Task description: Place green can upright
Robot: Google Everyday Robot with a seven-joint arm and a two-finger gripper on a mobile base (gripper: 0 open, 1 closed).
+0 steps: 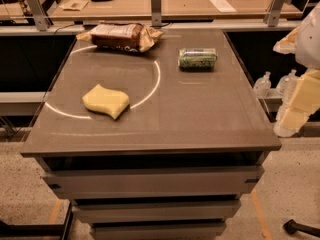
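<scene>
The green can (198, 58) lies on its side on the grey table (200, 119), at the back right part of the top, with its long axis running left to right. It has a green-and-white label and silver ends. My gripper (294, 115) is at the right edge of the view with the white and pale arm (310, 39) above it. It hangs beyond the table's right edge, to the right of the can and nearer the camera, not touching it.
A brown snack bag (122, 36) lies at the table's back, left of the can. A yellow sponge (106, 101) lies front left. Desks with metal posts (156, 4) stand behind the table. Plastic bottles (272, 84) stand on a ledge at the right.
</scene>
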